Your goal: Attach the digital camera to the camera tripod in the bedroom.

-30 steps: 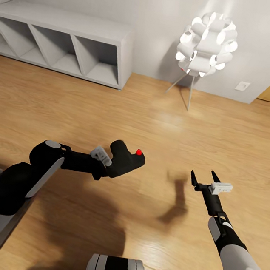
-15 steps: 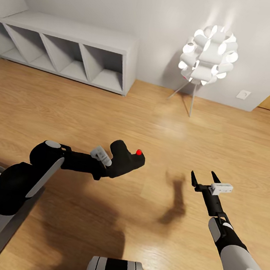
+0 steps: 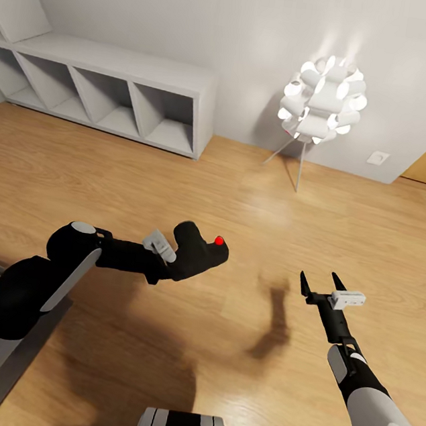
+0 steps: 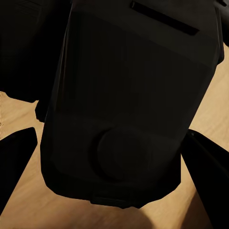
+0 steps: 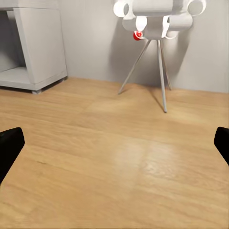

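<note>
- Left gripper (image 3: 177, 262), at the end of the black forearm reaching in from the lower left of the head view, is clamped on the digital camera (image 3: 197, 251); in the left wrist view one dark finger (image 4: 16, 157) sits on each side of the black body.
- Right gripper (image 3: 320, 281) hangs at the lower right of the head view with its two thin black fingers spread apart and nothing between them; the right wrist view has a fingertip (image 5: 9, 148) at each edge of the frame with bare floor between.
- Wood floor (image 3: 242, 197) takes up most of the head view, pale and glossy, running up to the grey wall at the top.
- White shelf unit (image 3: 115, 87) stands against the wall at the upper left, low and long, with open compartments.
- Ball-shaped white lamp (image 3: 321, 101) glows at the upper right on thin splayed legs, near the wall and well apart from both grippers.
- Digital camera sits just left of centre in the head view, held above the floor. Its long axis runs from lower left to upper right, in line with the forearm, and the bulging end with the small red button (image 3: 220, 240) points to the upper right, towards the lamp.
- Wall socket (image 3: 378, 157) is a small white plate low on the wall, right of the lamp.
</note>
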